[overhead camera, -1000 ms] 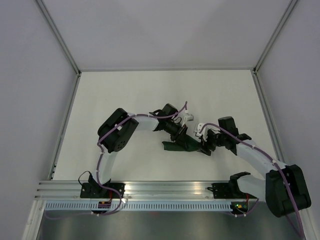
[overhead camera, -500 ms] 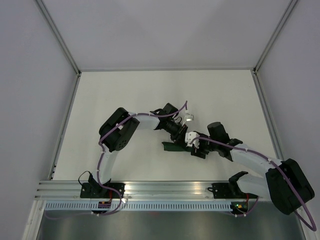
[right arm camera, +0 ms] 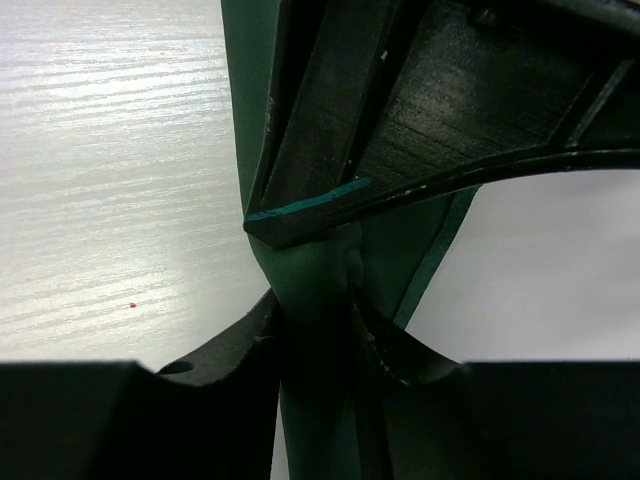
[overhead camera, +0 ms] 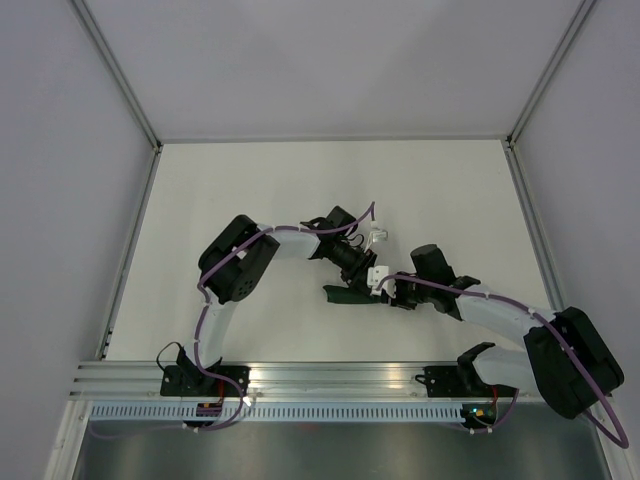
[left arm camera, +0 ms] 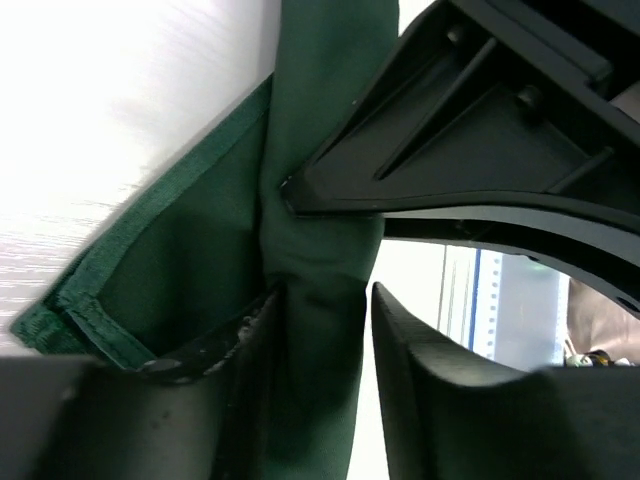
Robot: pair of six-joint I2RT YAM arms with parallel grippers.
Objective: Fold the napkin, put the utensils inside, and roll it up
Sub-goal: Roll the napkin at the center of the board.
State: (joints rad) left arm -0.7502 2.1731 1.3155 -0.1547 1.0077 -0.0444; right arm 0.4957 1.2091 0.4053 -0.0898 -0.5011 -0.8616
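Observation:
The dark green napkin (overhead camera: 347, 293) lies as a narrow roll on the white table between both arms. In the left wrist view the roll (left arm camera: 320, 150) runs between my left gripper's (left arm camera: 325, 400) fingers. The left finger touches it and a strip of white table shows beside the right finger, so the jaws are open around it. My right gripper (right arm camera: 318, 350) is pinched shut on the roll (right arm camera: 315, 290). From above, the left gripper (overhead camera: 366, 279) and right gripper (overhead camera: 386, 294) meet almost tip to tip over the roll. The fork is hidden.
The white table (overhead camera: 250, 190) is walled by grey panels with metal corner posts. An aluminium rail (overhead camera: 330, 380) carrying both arm bases runs along the near edge. A loose hemmed flap of the napkin (left arm camera: 120, 290) sticks out at the roll's left end.
My right gripper has slid left along the roll and now meets the left gripper. Less of the napkin shows from above. The left arm has barely moved.

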